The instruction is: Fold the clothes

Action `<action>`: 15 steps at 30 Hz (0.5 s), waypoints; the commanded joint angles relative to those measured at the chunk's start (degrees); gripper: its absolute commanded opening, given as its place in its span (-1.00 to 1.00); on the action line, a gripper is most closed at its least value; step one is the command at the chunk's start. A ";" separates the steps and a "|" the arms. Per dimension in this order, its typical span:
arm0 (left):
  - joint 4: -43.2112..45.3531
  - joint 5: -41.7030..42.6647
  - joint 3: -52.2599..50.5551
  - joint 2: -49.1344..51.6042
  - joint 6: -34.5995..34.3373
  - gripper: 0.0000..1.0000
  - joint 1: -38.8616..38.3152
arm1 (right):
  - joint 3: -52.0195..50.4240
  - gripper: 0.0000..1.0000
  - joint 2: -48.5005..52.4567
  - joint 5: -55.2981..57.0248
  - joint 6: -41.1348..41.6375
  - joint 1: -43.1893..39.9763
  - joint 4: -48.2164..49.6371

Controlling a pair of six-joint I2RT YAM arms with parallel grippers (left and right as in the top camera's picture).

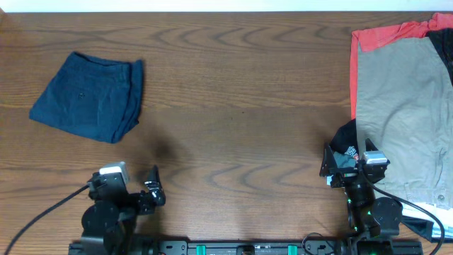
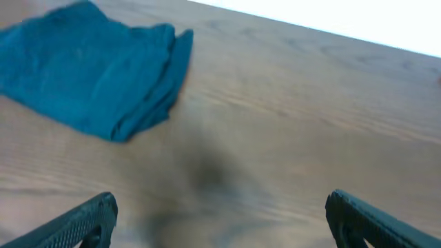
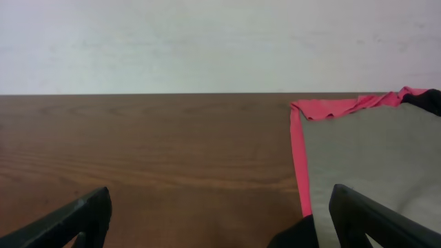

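The dark navy blue clothes (image 1: 90, 97) lie folded into a compact bundle at the far left of the wooden table. In the left wrist view they (image 2: 89, 69) sit up and to the left, well ahead of the fingers. My left gripper (image 1: 127, 185) is open and empty near the front edge, below and to the right of the bundle; its fingers (image 2: 220, 220) spread wide over bare wood. My right gripper (image 1: 354, 166) is open and empty at the front right, and the right wrist view (image 3: 220, 220) shows wood between the jaws.
A khaki-grey garment (image 1: 403, 106) lies spread at the right edge on top of a red garment (image 1: 382, 35); both show in the right wrist view (image 3: 372, 151) (image 3: 301, 158). A black cloth (image 1: 345, 138) lies just ahead of my right gripper.
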 commanded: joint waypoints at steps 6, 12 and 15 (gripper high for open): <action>22.40 5.11 -15.06 -4.85 9.46 0.95 4.44 | -0.07 0.98 -0.37 -0.09 -0.70 0.37 -0.17; 42.25 7.06 -27.34 -4.87 8.85 0.96 4.37 | -0.07 0.99 -0.37 -0.09 -0.70 0.37 -0.17; 37.92 7.08 -27.26 -4.85 7.98 0.96 4.22 | -0.07 0.99 -0.37 -0.09 -0.70 0.39 -0.17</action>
